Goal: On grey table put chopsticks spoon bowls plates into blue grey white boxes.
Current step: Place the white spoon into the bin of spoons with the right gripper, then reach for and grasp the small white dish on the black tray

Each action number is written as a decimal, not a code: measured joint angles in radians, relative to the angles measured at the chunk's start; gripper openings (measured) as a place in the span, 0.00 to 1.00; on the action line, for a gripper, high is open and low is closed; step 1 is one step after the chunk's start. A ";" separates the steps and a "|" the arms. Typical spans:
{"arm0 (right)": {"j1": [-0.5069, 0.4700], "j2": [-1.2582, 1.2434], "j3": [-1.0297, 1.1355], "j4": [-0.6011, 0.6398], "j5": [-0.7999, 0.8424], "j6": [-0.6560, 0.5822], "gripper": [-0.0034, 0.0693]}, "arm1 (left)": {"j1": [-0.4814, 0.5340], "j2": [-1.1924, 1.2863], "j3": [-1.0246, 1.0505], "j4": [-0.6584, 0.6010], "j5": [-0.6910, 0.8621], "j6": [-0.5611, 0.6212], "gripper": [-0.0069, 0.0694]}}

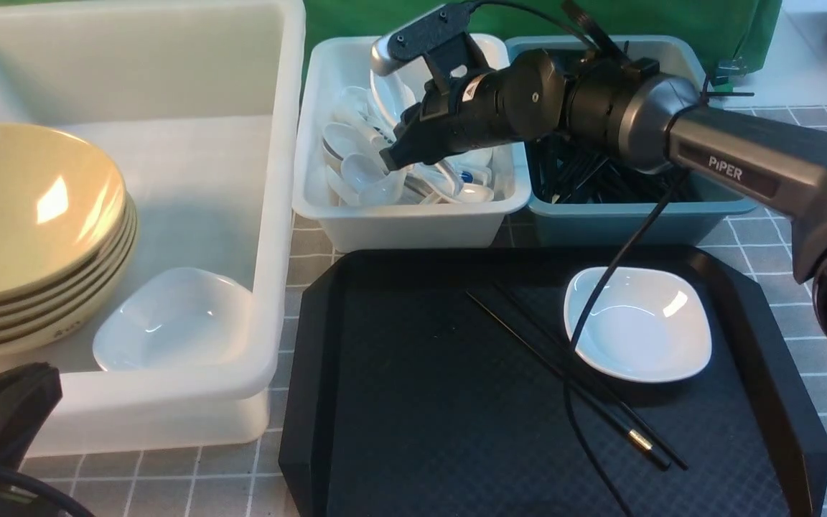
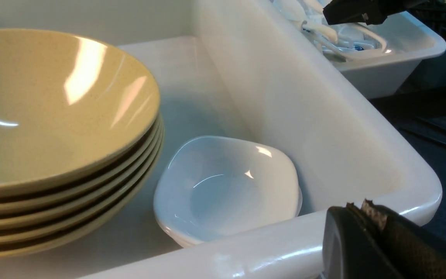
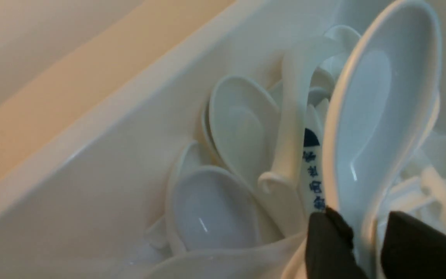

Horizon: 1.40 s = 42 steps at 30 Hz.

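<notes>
The right arm (image 1: 744,169) reaches from the right edge of the grey table (image 1: 779,237) to the small white bin (image 1: 399,222) near its far edge, wrist tipped down. The right gripper (image 3: 362,219) straddles the handle of the spoon (image 3: 378,116) there; whether it clamps, I cannot tell. The left gripper (image 2: 362,207) is closed beside the tub (image 2: 323,128).

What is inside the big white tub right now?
The tub holds a stack of tan bowls and, beside it, a white bowl. The tub floor under the stack is covered.
</notes>
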 joint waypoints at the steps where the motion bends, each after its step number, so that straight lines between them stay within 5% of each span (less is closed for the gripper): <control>1: 0.000 -0.012 0.000 -0.021 0.029 0.001 0.49 | 0.000 0.000 0.000 0.000 -0.002 0.000 0.08; 6: 0.000 -0.131 0.000 -0.171 0.237 0.072 0.65 | 0.000 0.000 0.000 -0.001 -0.007 0.000 0.08; 7: 0.000 -0.222 0.000 -0.286 0.361 0.143 0.67 | 0.000 0.000 0.000 -0.001 -0.008 0.000 0.08; 11: -0.009 -0.450 0.018 -0.551 0.568 0.302 0.67 | 0.000 0.000 0.000 -0.001 -0.008 0.000 0.08; 16: -0.103 -0.597 0.163 -0.616 0.645 0.406 0.67 | -0.002 0.000 0.000 -0.001 -0.008 0.000 0.08; 23: -0.344 -0.606 0.734 -0.248 0.463 0.375 0.67 | -0.062 0.000 0.000 -0.001 -0.010 0.000 0.08; 26: -0.386 -0.583 0.864 -0.069 0.343 0.303 0.67 | -0.069 0.000 0.002 -0.001 -0.014 0.000 0.08; 33: -0.400 -0.495 0.908 0.139 0.204 0.185 0.64 | -0.070 0.000 0.018 0.000 -0.043 0.002 0.08; 39: -0.391 -0.468 0.908 0.211 0.199 0.057 0.28 | -0.070 -0.003 0.019 -0.001 -0.063 0.041 0.08; 42: -0.391 -0.508 0.906 0.232 0.233 0.018 0.21 | -0.070 -0.030 0.006 -0.011 -0.072 0.045 0.08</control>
